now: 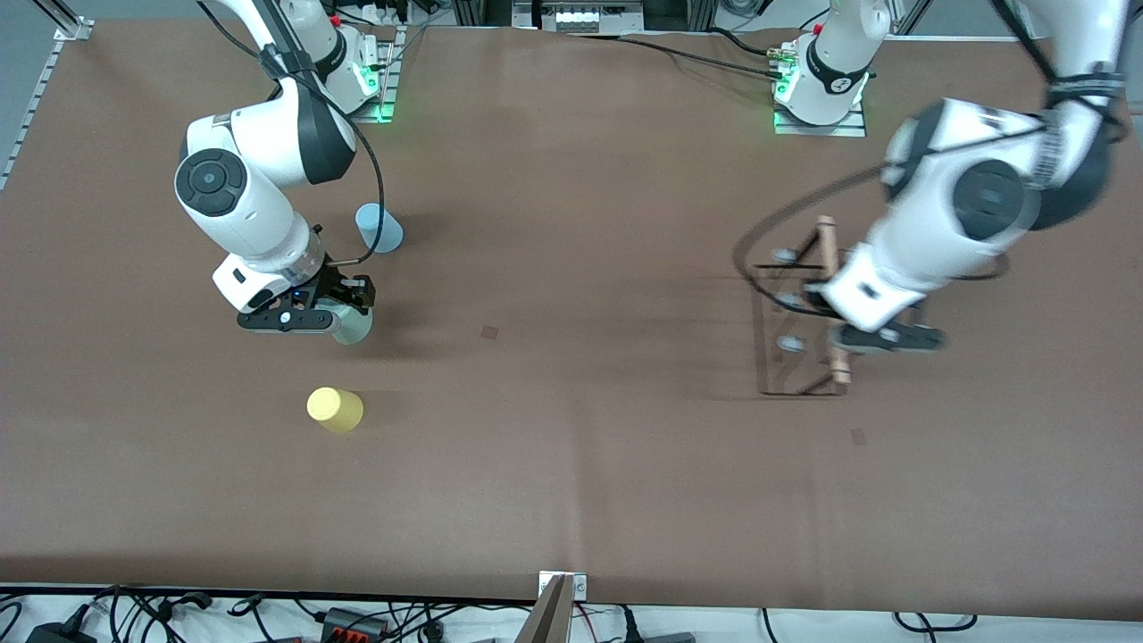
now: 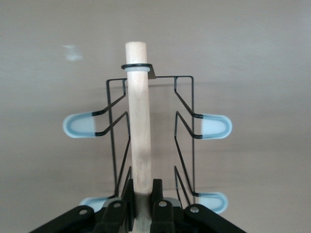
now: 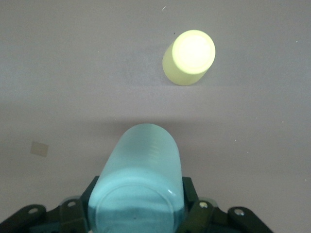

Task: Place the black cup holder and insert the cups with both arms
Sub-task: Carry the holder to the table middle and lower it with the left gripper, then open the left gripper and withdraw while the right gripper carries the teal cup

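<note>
Nearest the front camera we see the yellow cup [image 1: 335, 409] standing upside down on the brown bench [image 1: 571, 464], toward the right arm's end. Above it, the right claw [image 1: 344, 314] is clenched on the pale green cup [image 3: 138, 184]. The light blue cup [image 1: 379, 228] stands farthest. At the left arm's end, the left claw [image 2: 144, 194] grips the black cup holder [image 2: 146, 141] by its wooden rod handle [image 2: 138, 116] — claw clamped tight.

Lit evenly from above, with soft shadows on the table [image 1: 571, 429]. Left arm [image 1: 964, 214] smeared by motion blur. Yellow cup [image 3: 190, 57] overexposed, glaring; green cup [image 3: 138, 184] soft beside it.
</note>
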Robot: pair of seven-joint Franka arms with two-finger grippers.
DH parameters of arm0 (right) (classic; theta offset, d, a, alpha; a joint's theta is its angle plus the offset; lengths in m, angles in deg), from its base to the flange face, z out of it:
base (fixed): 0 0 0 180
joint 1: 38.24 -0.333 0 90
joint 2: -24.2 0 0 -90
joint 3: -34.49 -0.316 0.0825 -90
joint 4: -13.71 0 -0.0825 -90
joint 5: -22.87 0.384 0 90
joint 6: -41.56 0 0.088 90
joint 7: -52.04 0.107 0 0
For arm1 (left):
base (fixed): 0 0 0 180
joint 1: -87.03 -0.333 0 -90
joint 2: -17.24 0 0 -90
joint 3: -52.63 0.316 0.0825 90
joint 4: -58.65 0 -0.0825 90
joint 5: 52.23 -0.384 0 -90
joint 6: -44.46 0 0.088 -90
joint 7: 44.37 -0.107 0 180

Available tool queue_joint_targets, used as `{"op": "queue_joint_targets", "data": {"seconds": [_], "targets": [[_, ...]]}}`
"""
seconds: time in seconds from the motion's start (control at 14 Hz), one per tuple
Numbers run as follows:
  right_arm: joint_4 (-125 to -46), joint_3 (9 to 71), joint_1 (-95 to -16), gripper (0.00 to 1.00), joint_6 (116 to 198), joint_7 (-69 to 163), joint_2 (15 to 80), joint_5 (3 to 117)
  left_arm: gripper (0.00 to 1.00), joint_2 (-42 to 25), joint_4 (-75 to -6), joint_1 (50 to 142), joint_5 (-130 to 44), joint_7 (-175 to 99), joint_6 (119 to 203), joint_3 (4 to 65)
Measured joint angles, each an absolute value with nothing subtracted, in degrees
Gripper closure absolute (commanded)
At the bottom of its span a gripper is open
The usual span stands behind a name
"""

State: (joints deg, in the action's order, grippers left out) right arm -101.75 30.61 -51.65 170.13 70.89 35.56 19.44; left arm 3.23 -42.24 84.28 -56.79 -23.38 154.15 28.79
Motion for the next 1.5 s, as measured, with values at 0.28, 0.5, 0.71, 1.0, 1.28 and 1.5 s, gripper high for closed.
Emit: {"op": "queue_joint_targets", "data": {"seconds": [0.28, 0.5, 0.71, 1.0, 1.28, 1.5], "targets": [[-101.8, 30.6, -52.6, 0.75, 169.8, 71.2, 35.4, 19.4, 0.99, 0.6, -41.5, 90.2, -56.8, -14.0, 157.4, 24.3], [-101.8, 30.6, -52.7, 0.75, 169.8, 71.3, 35.4, 19.4, 0.99, -3.4, -39.5, 95.6, -58.6, -7.2, 159.3, 24.2], [-101.8, 30.6, -52.8, 0.75, 169.8, 71.4, 35.3, 19.4, 0.99, -7.4, -37.1, 99.5, -63.7, -0.3, 159.5, 24.2], [-101.1, 30.6, -52.8, 0.75, 169.3, 71.6, 35.1, 19.5, 0.99, -10.6, -36.6, 103.6, -65.2, 5.7, 164.3, 24.2], [-100.9, 30.4, -52.8, 0.75, 167.7, 74.1, 35.1, 20.9, 0.01, -12.8, -36.5, 104.5, -65.7, 6.9, 167.4, 24.2], [-99.4, 29.8, -53.1, 0.75, 164.5, 74.5, 35.1, 22.7, 0.00, -13.3, -35.8, 104.5, -66.5, 6.9, 167.6, 24.3]]}}
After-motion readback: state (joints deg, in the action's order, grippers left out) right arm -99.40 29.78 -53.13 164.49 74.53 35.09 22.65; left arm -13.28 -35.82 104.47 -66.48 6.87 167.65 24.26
